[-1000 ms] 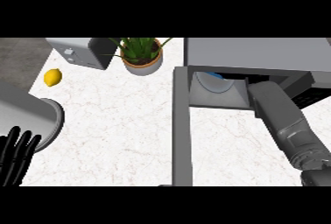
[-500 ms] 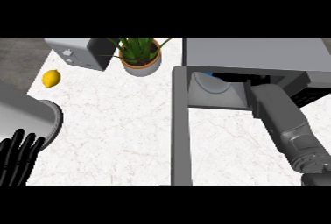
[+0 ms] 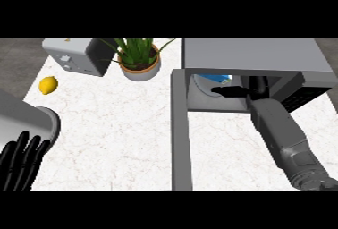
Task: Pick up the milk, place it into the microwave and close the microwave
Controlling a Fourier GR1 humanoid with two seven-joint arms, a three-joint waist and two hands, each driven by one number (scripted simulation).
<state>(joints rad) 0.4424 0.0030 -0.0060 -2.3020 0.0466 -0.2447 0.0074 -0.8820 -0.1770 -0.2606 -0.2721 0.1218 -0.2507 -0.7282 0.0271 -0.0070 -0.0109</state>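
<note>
The milk (image 3: 217, 80), a white and blue carton, stands inside the open microwave (image 3: 254, 53) at the upper right. My right hand (image 3: 239, 91) is in the microwave's mouth, with its thumb stretched left just in front of the carton and its fingers pointing inward, not curled round it. The forearm runs down to the lower right. The microwave's door (image 3: 181, 138) is swung wide open and juts toward me as a long grey slab. At the lower left edge my left hand (image 3: 23, 163) rests open, fingers up.
On the white marble counter (image 3: 112, 129) a grey toaster (image 3: 73, 56) and a potted plant (image 3: 138, 58) stand at the back. A lemon (image 3: 48, 85) lies at the left. A grey rounded object (image 3: 26, 120) sits above my left hand.
My right forearm has drawn back a little, so the black hand now shows at the microwave's mouth. The milk stays inside. The left hand has barely moved.
</note>
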